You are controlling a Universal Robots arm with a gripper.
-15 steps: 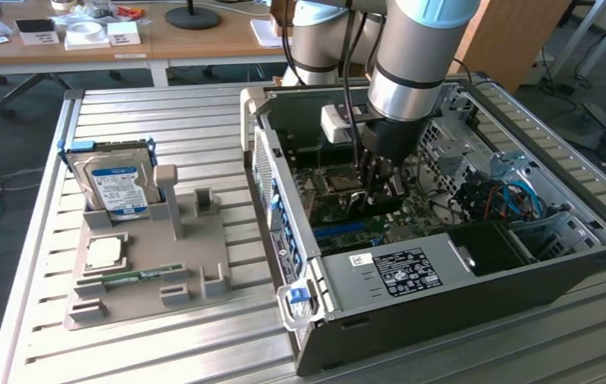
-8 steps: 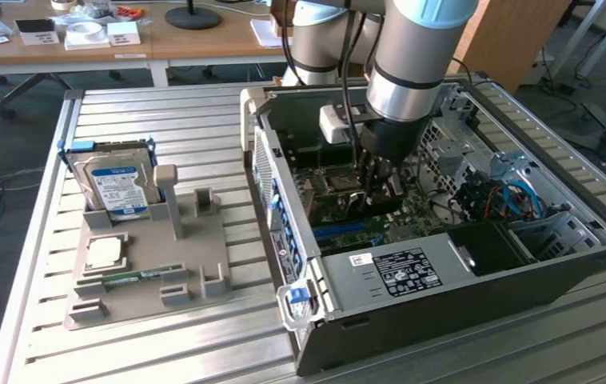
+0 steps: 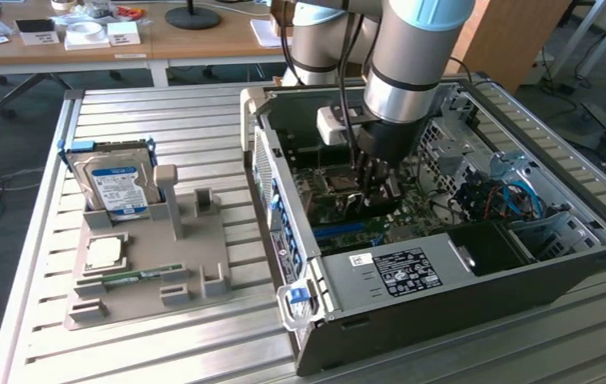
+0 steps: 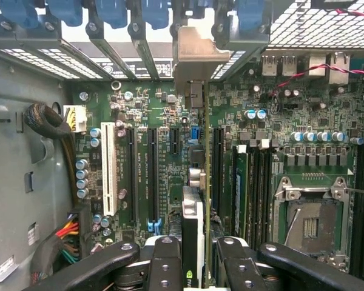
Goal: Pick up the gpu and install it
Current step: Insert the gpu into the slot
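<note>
My gripper (image 4: 197, 267) is clamped on the gpu (image 4: 193, 212), 1 finger (image 4: 165, 267) on each face. The card stands on edge between them, inside the case (image 3: 420, 320). It runs out from the gripper over the motherboard (image 4: 139, 109), between 2 long black slots (image 4: 151, 173). Its silver bracket (image 4: 194, 57) reaches the rear openings under the blue latches (image 4: 115, 12). I cannot tell whether it is seated. A small green logo shows on the card by my fingers, unreadable. The black label (image 3: 410, 268) on the power supply and the blue label on the drive (image 3: 117, 188) on the table (image 3: 175, 352) have writing too small to read.
</note>
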